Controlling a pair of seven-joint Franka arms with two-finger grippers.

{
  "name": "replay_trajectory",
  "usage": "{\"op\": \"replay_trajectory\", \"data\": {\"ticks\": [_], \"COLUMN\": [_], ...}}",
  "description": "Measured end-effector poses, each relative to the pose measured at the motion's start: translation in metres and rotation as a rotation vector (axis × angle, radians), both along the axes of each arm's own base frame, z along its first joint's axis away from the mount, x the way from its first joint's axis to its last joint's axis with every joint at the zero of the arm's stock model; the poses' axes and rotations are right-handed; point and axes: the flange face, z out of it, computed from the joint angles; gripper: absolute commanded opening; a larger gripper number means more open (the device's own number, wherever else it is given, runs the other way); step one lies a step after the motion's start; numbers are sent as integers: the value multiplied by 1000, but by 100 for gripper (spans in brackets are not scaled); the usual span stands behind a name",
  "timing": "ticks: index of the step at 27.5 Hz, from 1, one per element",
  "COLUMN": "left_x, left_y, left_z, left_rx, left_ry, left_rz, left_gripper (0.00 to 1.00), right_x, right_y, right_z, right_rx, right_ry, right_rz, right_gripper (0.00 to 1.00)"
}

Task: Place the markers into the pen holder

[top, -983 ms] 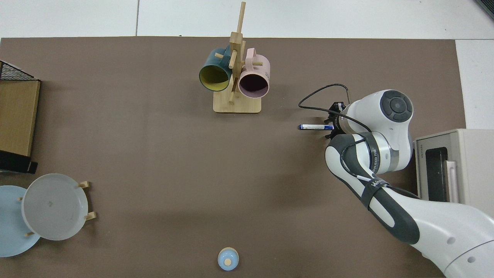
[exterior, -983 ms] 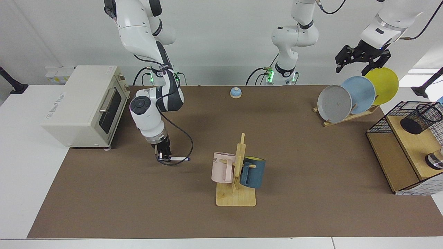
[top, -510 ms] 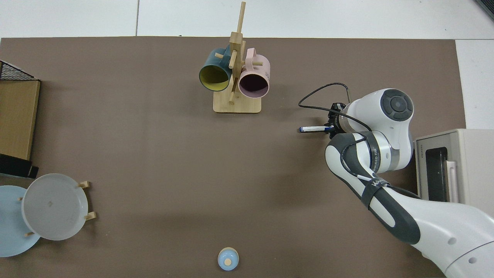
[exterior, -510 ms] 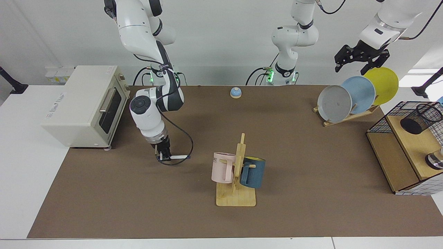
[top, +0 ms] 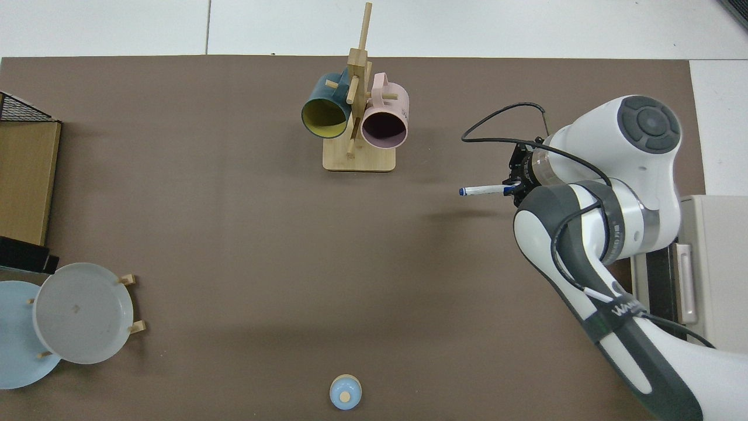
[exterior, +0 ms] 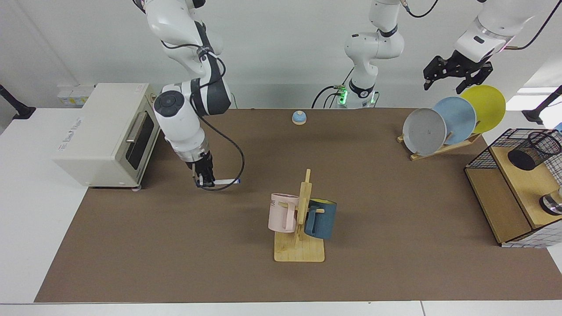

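Above table (exterior: 175, 263), right gripper (exterior: 205, 181) (marker (exterior: 225, 181) clamped).

A brown worktop (exterior: 395, 210) carries a pink mug (exterior: 281, 213), a dark teal mug (exterior: 322, 219) with yellow inside, and grey (exterior: 423, 131), light-blue (exterior: 459, 115) and yellow plates (exterior: 489, 105).

Open counter (exterior: 395, 210) stretches toward pen holder (exterior: 533, 151); mug rack (exterior: 300, 219) mid-counter, plate rack (exterior: 448, 125) beside wire basket (exterior: 483, 153) flank path.
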Motion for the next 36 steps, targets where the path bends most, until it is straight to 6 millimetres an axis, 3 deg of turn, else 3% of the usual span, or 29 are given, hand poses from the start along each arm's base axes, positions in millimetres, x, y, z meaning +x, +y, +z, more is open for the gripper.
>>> {"op": "replay_trajectory", "data": {"ticks": [8, 16, 19, 27, 31, 36], "left_x": [0, 0, 0, 1, 3, 4], "left_y": [-8, -14, -17, -27, -37, -52], "left_z": [0, 0, 0, 1, 2, 2], "left_rx": [1, 0, -3, -48, -67, -124], "left_ry": [0, 0, 0, -11, -34, -61], "left_rz": [-16, -29, -34, -163, -280, -556], "left_gripper": [100, 100, 100, 98, 96, 93], "right_x": [-36, -70, -82, -125, -137, -147], "right_y": [34, 91, 122, 202, 223, 243], "right_z": [86, 145, 156, 160, 169, 178], "right_rx": [-2, 71, 83, 90, 108, 138], "right_ry": [9, 20, 15, 24, 1, -39], "right_rz": [19, -10, -13, 20, 34, 66], "right_gripper": [0, 0, 0, 0, 0, 0]}}
